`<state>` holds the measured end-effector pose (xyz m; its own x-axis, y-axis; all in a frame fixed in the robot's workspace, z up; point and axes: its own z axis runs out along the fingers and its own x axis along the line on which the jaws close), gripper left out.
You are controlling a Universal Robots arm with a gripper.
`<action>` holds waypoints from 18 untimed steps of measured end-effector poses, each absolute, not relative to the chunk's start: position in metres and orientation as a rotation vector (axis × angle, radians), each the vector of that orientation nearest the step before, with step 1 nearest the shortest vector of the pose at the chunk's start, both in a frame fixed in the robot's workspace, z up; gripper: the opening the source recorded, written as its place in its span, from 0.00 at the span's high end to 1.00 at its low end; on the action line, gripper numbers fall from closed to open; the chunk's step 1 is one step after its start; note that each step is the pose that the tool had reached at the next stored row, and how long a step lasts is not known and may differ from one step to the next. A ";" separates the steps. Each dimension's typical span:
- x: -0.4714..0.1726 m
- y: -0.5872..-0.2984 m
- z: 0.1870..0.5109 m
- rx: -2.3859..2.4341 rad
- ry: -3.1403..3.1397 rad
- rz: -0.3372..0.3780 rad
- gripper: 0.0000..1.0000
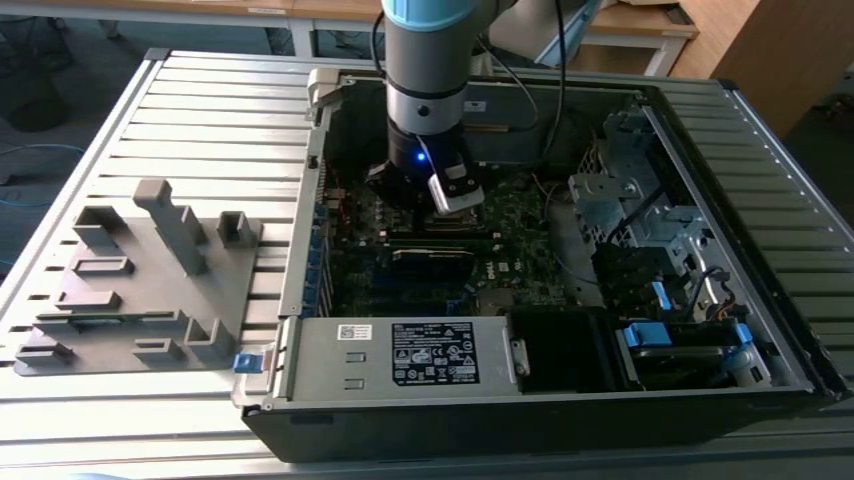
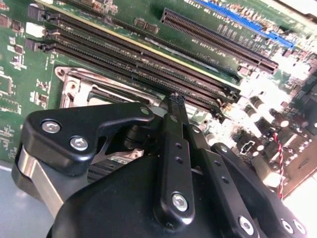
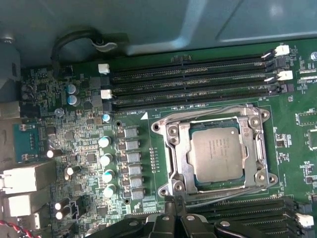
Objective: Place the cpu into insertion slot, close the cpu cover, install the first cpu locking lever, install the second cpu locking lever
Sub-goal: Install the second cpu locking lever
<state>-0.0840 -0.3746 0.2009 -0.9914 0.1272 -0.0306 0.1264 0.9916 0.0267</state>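
Observation:
The cpu [image 3: 217, 152], a grey metal square, lies flat in the insertion slot [image 3: 258, 148]. The silver cpu cover [image 3: 181, 151] is folded down around it as a frame. Thin metal lever rods [image 3: 218, 110] run along two opposite sides of that frame. My gripper [image 3: 174, 202] is shut, its black fingertips meeting just off the frame's edge, beside one rod, with nothing visible between them. In the second wrist view the gripper [image 2: 176, 101] points at the socket's silver rim [image 2: 81, 84]. In the exterior view the gripper [image 1: 434, 207] hangs low inside the open computer case [image 1: 307, 300], over the middle of the board.
Black memory slots [image 3: 193, 79] flank the socket on both sides. Small capacitors [image 3: 105, 158] stand near it. A power supply box [image 1: 400, 355] and a drive cage [image 1: 627, 200] crowd the case. A grey fixture block [image 1: 140, 280] sits on the slatted table at the exterior view's left.

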 end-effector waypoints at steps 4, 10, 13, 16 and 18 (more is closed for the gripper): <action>-0.084 -0.375 0.200 0.198 3.104 0.063 0.89; -0.084 -0.375 0.200 0.198 3.103 0.065 0.89; -0.084 -0.375 0.200 0.198 3.103 0.066 0.89; -0.085 -0.375 0.200 0.198 3.104 0.094 0.89; -0.085 -0.375 0.200 0.199 3.104 0.117 0.89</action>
<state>-0.0849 -0.3754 0.2001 -0.9914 0.1286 -0.0242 0.1264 0.9890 0.0768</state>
